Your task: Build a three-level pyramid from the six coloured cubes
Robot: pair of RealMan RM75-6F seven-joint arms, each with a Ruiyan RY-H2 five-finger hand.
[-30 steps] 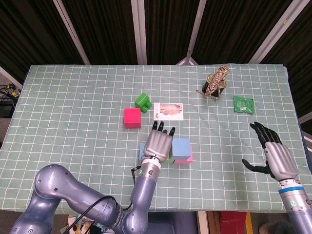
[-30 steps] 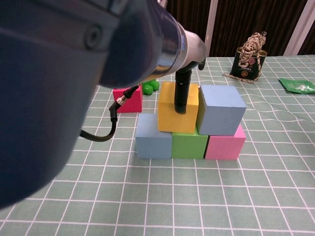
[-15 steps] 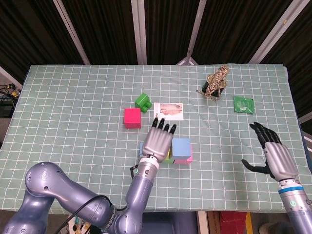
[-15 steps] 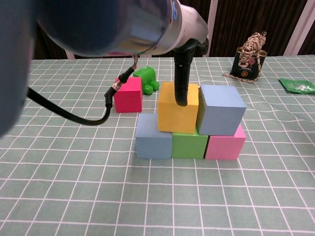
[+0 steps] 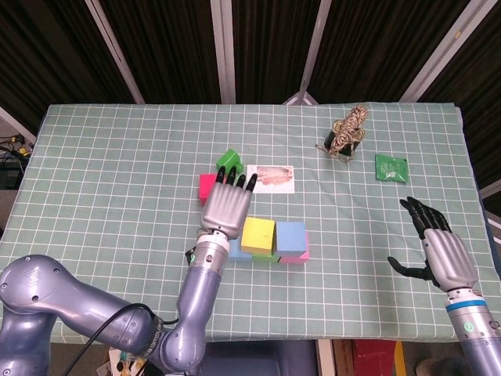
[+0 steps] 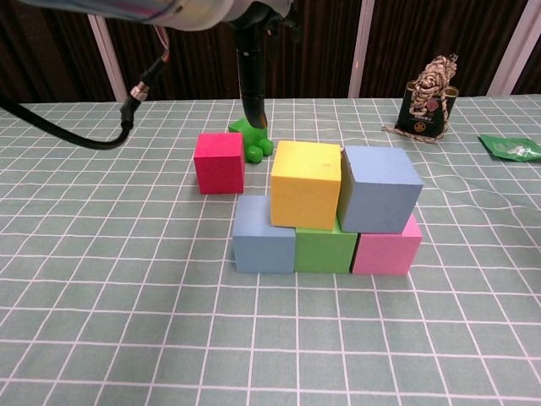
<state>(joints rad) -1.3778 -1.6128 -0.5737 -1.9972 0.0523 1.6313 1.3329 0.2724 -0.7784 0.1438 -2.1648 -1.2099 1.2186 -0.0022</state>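
Head view – your left hand (image 5: pixel 225 207): fingers stretched out and a little apart, holding nothing; it reaches past the red cube (image 5: pixel 206 187), its fingertips by the green toy and the card's left edge.
Head view – your right hand (image 5: pixel 438 248): palm open, fingers spread, thumb out to the side, empty, near the table's right edge and well apart from the cubes.
Head view – pyramid: yellow cube (image 5: pixel 257 235) and upper blue cube (image 5: pixel 290 236) sit side by side on the top row; the pink cube (image 5: pixel 300 256) peeks out at the right.
Head view – surface: green checked cloth (image 5: pixel 117 180) over the table, dark slatted wall behind; green toy (image 5: pixel 228 160), printed card (image 5: pixel 272 177), rope-topped tin (image 5: pixel 347 131) and green packet (image 5: pixel 391 168) lie further back.
Chest view – your left hand: only one dark finger (image 6: pixel 252 76) shows, hanging down above the green toy (image 6: pixel 254 138); you cannot tell from here whether it touches.
Chest view – pyramid: lower blue cube (image 6: pixel 264 245), green cube (image 6: pixel 323 249) and pink cube (image 6: pixel 387 248) form the bottom row; yellow cube (image 6: pixel 305 183) and upper blue cube (image 6: pixel 379 188) rest on them, touching. The red cube (image 6: pixel 220 162) stands alone on the cloth, behind and left of the stack.
Change: half a second ago your left hand covered the yellow cube; it has since pulled away to the left, leaving that cube uncovered. Your right hand has not moved.
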